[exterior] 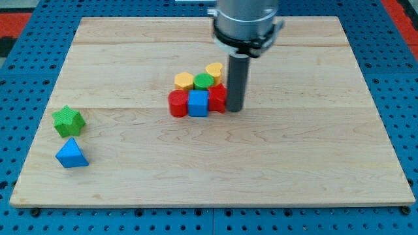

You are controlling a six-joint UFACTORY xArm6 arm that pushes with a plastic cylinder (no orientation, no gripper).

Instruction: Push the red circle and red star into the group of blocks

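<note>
Camera view: a wooden worktop (313,163) is shown with a cluster of blocks near its middle and the rod standing at the cluster's right.

No claw is carried by the arm, so no clenched or released state can be told; only the dark rod is seen, with my tip (235,109) set down touching the right side of the red star (217,98). With the blue cube (198,103) taken as landmark, the red circle (177,104) is pressed against its left and the red star against its right. Behind it are seen the green block (204,81), the orange block (184,81) further left, and the yellow heart (214,69) further right. Well apart to its left, near the worktop's edge, a green star (68,121) and a blue triangle (71,154) are placed.
</note>
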